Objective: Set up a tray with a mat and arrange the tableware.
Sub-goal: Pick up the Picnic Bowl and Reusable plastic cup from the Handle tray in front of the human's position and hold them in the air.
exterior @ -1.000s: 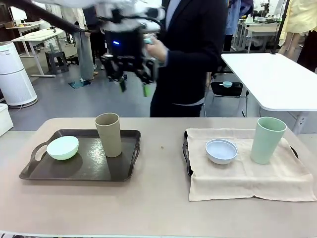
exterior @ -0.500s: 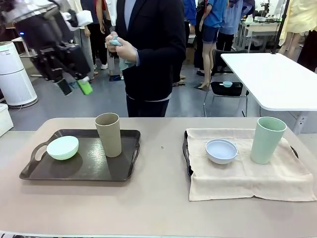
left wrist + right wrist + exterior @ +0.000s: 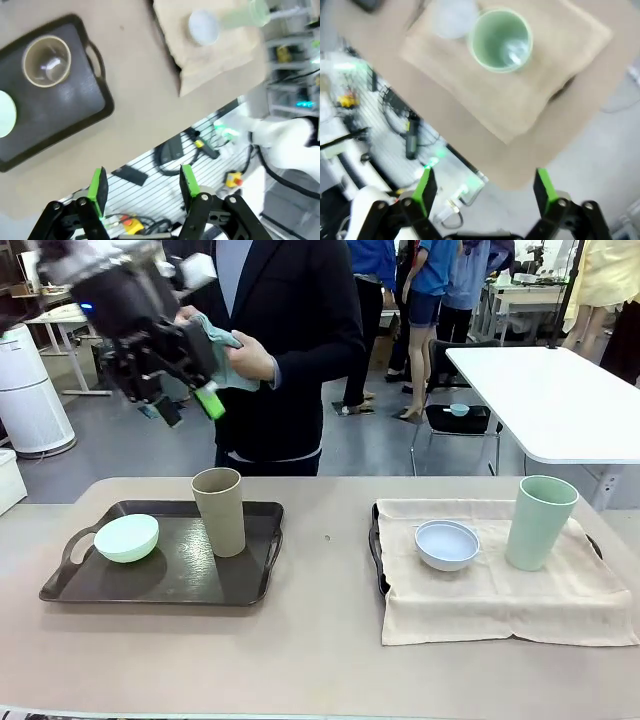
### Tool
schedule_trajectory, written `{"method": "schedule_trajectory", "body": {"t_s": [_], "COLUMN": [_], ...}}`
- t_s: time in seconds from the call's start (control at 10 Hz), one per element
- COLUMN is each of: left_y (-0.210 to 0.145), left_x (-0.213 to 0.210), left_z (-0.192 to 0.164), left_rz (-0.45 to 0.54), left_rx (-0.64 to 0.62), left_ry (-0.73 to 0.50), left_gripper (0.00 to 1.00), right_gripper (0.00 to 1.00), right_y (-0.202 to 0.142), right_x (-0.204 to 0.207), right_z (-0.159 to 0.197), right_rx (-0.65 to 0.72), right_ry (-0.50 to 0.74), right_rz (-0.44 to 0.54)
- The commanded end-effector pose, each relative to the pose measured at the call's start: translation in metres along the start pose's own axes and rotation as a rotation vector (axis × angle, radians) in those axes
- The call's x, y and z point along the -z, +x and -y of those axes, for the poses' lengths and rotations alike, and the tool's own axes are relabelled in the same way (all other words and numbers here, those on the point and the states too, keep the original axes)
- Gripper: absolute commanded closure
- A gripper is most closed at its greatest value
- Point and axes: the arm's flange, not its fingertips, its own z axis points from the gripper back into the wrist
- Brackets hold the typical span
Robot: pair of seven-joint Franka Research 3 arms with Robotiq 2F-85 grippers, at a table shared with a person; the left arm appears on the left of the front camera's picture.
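One covered tray (image 3: 374,545) on table (image 3: 320,660) wears beige cloth mat (image 3: 500,610), bearing white-grey round bowl (image 3: 446,544), tall pale green cup (image 3: 540,522). Bare dark plastic tray (image 3: 250,585) holds mint round bowl (image 3: 126,537), tall tan cup (image 3: 219,510). Left claw (image 3: 188,406) released, empty, raised near person's pale teal cloth (image 3: 225,343). Right claw (image 3: 485,187) released. Next, probably: move left claw away.

The two green-padded fingers (image 3: 97,186) stand apart with nothing between them, high above the counter (image 3: 140,95). Far beyond the picture-left finger lies a dark tray (image 3: 75,107) carrying the tan cup (image 3: 47,60) and, at the picture's edge, the mint bowl (image 3: 6,114). Far beyond the other finger, the mat (image 3: 220,55) holds the white-grey bowl (image 3: 203,27) and the blurred pale green cup (image 3: 245,16).
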Motion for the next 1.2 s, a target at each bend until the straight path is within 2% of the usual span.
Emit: {"method": "schedule_trajectory", "body": {"t_s": [0.0, 0.1, 0.3, 0.4, 0.5, 0.6, 0.7, 0.8, 0.9, 1.0, 1.1], "left_y": [-0.055, -0.081, -0.143, -0.157, -0.116, -0.116, -0.155, -0.142, -0.136, -0.135, -0.137], "left_x": [-0.020, -0.027, -0.021, -0.006, -0.036, -0.036, -0.021, -0.030, -0.040, -0.042, -0.046], "left_z": [-0.073, -0.107, -0.182, -0.193, -0.153, -0.153, -0.190, -0.195, -0.215, -0.237, -0.259], "left_rz": [0.113, 0.139, 0.268, 0.326, 0.219, 0.219, 0.282, 0.306, 0.289, 0.271, 0.261], "left_rx": [-0.061, -0.081, -0.123, -0.193, -0.103, -0.103, -0.150, -0.181, -0.206, -0.221, -0.225], "left_ry": [-0.248, -0.326, -0.602, -0.593, -0.480, -0.480, -0.563, -0.612, -0.658, -0.710, -0.745], "left_gripper": [0.25, 0.25, 0.25, 0.25, 0.25, 0.25, 0.25, 0.25, 0.25, 0.25, 0.25], "right_gripper": [0.00, 0.00, 0.00, 0.00, 0.00, 0.00, 0.00, 0.00, 0.00, 0.00, 0.00], "right_y": [-0.011, -0.028, -0.059, -0.068, -0.068, -0.068, -0.093, -0.088, -0.088, -0.094, -0.106], "right_x": [-0.050, -0.055, -0.035, -0.014, -0.022, -0.022, 0.000, 0.011, 0.027, 0.040, 0.052], "right_z": [0.075, 0.108, 0.170, 0.175, 0.128, 0.128, 0.174, 0.159, 0.145, 0.135, 0.126], "right_rx": [0.083, 0.189, 0.390, 0.558, 0.101, 0.101, 0.238, 0.076, -0.005, -0.009, 0.051], "right_ry": [0.634, 0.778, 1.052, 0.789, 0.586, 0.586, 0.691, 0.906, 0.990, 1.075, 1.151], "right_rz": [0.229, 0.332, 0.483, 0.520, 0.248, 0.248, 0.323, 0.229, 0.147, 0.111, 0.140]}}
